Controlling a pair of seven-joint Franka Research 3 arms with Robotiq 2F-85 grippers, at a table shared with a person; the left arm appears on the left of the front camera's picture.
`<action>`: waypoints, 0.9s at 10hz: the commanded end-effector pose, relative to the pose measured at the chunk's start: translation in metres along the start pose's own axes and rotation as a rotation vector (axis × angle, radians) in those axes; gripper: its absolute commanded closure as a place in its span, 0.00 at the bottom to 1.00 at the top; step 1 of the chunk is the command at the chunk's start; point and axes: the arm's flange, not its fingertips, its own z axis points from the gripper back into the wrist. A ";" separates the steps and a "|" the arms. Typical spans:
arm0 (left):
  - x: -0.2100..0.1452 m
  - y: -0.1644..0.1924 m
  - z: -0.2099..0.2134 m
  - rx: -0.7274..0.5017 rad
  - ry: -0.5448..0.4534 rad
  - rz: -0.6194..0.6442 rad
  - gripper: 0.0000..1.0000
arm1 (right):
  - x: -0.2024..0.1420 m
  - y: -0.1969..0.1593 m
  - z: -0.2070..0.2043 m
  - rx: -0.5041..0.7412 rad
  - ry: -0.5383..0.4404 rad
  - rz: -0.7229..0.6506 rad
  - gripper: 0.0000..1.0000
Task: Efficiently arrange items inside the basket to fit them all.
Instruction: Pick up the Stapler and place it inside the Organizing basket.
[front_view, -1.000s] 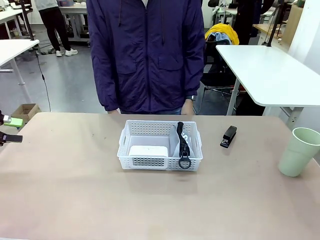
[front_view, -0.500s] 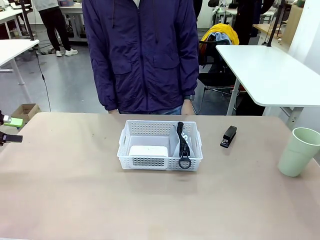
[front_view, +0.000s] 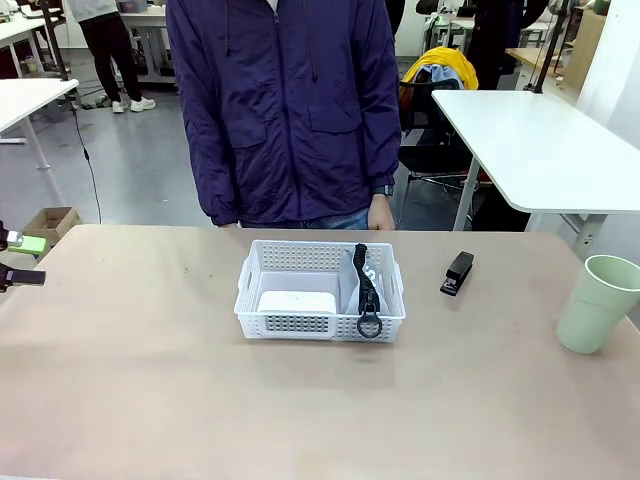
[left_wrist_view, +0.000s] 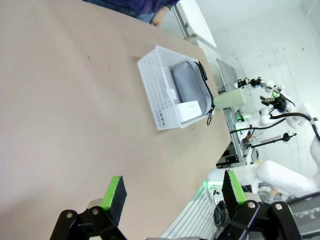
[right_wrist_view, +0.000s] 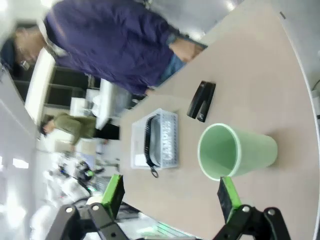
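Observation:
The white lattice basket (front_view: 290, 325) stands mid-table, with the white block (front_view: 297, 301) in its left half. The grey pouch (front_view: 350, 285) stands on edge in the right half, and its black strap and ring (front_view: 369, 325) hang over the front rim. The black stapler (front_view: 458, 272) lies right of the basket, and the pale green cup (front_view: 597, 303) stands upright at the far right. My left gripper (front_view: 22, 260) hovers open at the table's left edge, well away from the basket (left_wrist_view: 157, 100). My right gripper (right_wrist_view: 170, 195) is open just in front of the cup (right_wrist_view: 235, 150), with the stapler (right_wrist_view: 201, 101) and basket (right_wrist_view: 172, 117) beyond.
A person in a dark blue jacket (front_view: 285, 110) stands at the far side, one hand (front_view: 380, 212) hanging near the table edge behind the basket. Bare tabletop (front_view: 150, 380) lies to the left of the basket and in front of it. A white table (front_view: 540, 140) stands behind on the right.
The person has shifted slightly to the left. My right gripper has moved, but neither the left gripper nor anything on the table has moved.

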 end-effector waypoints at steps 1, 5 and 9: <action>-0.004 -0.002 0.001 0.008 0.005 0.002 0.00 | -0.006 0.071 -0.045 -0.202 0.081 0.177 0.00; -0.004 -0.002 0.001 0.008 0.005 0.002 0.00 | -0.038 0.145 -0.204 -0.645 0.149 0.469 0.00; -0.004 -0.002 0.001 0.008 0.005 0.002 0.00 | -0.061 0.133 -0.276 -0.745 0.236 0.465 0.00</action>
